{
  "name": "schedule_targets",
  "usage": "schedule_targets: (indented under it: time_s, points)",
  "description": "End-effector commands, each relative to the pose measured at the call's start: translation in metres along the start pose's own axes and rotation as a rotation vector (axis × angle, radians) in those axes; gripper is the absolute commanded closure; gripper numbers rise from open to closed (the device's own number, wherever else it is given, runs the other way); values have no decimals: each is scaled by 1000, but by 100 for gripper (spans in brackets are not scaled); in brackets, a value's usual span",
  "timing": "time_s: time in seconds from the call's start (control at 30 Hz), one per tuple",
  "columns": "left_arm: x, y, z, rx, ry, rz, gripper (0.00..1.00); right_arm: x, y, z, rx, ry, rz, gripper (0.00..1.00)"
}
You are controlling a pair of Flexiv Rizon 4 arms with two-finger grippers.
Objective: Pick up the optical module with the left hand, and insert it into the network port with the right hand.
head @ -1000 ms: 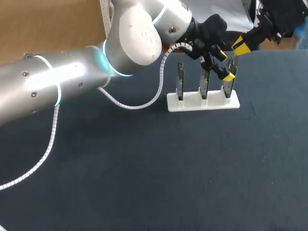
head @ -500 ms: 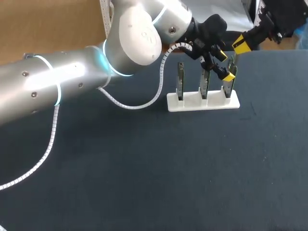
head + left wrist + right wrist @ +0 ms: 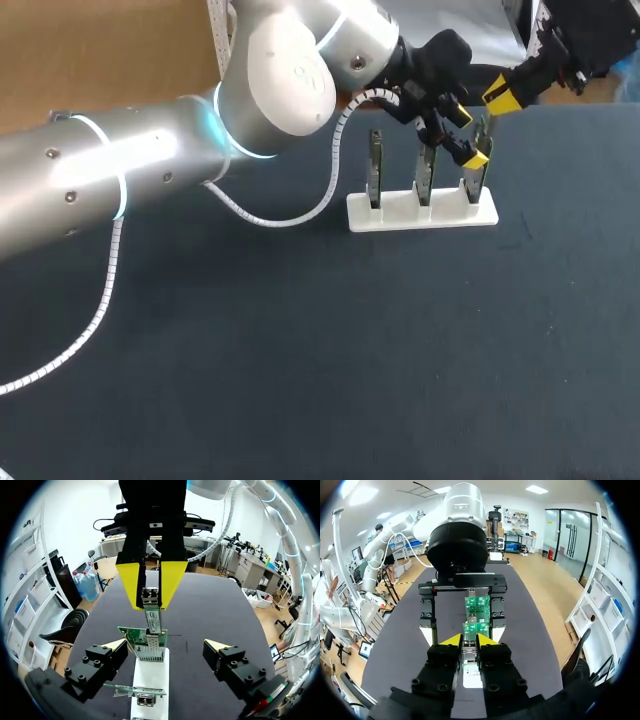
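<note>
Yellow-tipped fingers (image 3: 132,580) of the right gripper (image 3: 150,605) are pressed against both sides of a small silver metal optical module with a white label (image 3: 152,614), gripping it at its upper end. In the right wrist view the same module (image 3: 469,655) sits clamped between that gripper's (image 3: 469,641) narrow-set fingers.

Just beyond the module's free end is a green circuit board (image 3: 131,634) carrying a metal-caged network port (image 3: 150,652). The module's end meets the top of the cage, but I cannot tell how far in it sits.

The left gripper (image 3: 165,646) has its black, yellow-tipped fingers (image 3: 112,650) spread wide. They straddle the board, one on each side, and touch neither the board nor the module.

The board stands upright in a white plastic slotted holder (image 3: 422,212) under both pairs of fingers. It is the slot at the holder's end nearest the right arm. Two more green boards (image 3: 375,170) stand in the other slots, beside the left gripper (image 3: 470,137) on its own arm's side.

The holder rests on a dark blue-grey cloth-covered counter (image 3: 300,350). From overhead, the right gripper (image 3: 498,97) is just beyond the left gripper's fingers, and the two sets nearly meet over the end board.
</note>
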State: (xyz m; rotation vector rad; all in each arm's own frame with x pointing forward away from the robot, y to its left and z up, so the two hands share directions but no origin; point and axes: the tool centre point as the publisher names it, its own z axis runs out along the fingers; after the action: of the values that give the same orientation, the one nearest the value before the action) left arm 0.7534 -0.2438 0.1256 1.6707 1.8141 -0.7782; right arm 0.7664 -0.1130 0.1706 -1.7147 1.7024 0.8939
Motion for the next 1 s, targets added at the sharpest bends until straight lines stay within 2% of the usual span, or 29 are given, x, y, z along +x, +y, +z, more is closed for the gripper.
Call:
schedule_targets:
  time_s: [0.03, 1.0]
  points:
    - [-1, 1, 0, 3, 6, -2, 0, -1, 3, 1, 10, 1, 1, 100]
    - [-1, 1, 0, 3, 6, -2, 0, 2, -3, 0, 15, 9, -11, 100]
